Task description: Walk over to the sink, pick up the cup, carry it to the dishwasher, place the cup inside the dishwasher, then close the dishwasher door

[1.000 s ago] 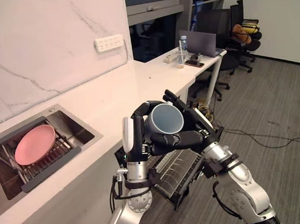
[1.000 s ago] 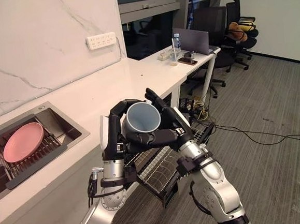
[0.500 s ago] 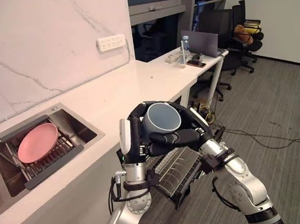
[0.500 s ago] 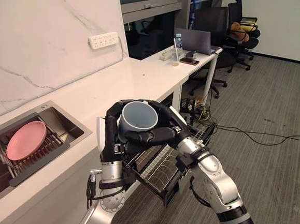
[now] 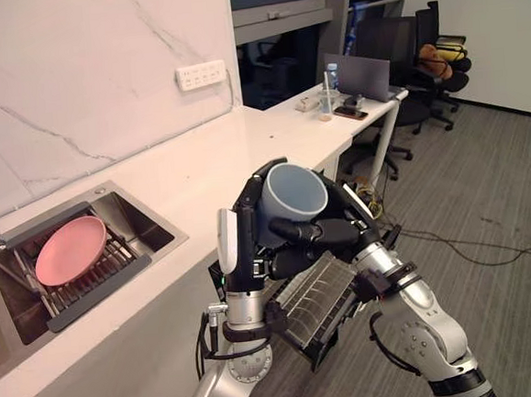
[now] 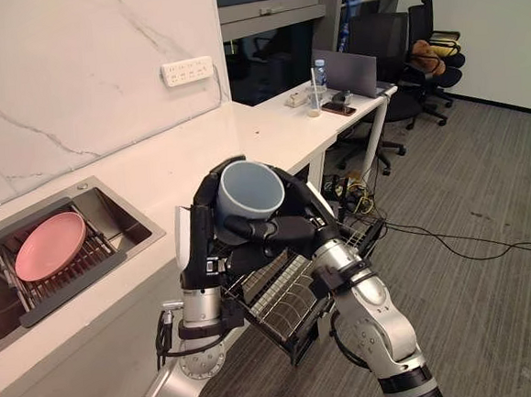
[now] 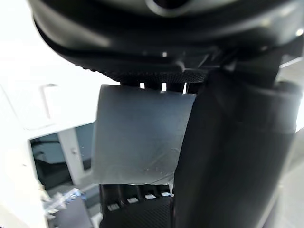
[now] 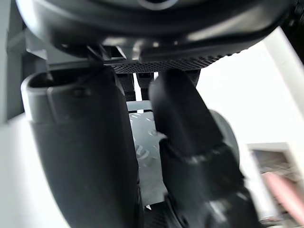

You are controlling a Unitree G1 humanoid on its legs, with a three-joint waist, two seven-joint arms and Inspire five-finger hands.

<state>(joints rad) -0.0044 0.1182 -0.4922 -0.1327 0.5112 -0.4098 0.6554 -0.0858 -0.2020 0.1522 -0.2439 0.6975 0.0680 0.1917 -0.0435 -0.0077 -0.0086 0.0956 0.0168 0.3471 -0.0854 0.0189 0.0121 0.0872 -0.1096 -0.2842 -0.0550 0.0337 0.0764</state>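
Both arms are reaching forward, gripping the cup (image 5: 293,193) between them above the dishwasher rack (image 5: 321,291). The left hand (image 5: 244,246) is standing upright and the right hand (image 5: 331,234) is lying crosswise, fingers of both curling round the cup. A second ago, the right fingers were straighter.

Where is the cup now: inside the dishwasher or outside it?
Outside. The left hand and the right hand grip the cup in the air, above the pulled-out dishwasher rack.
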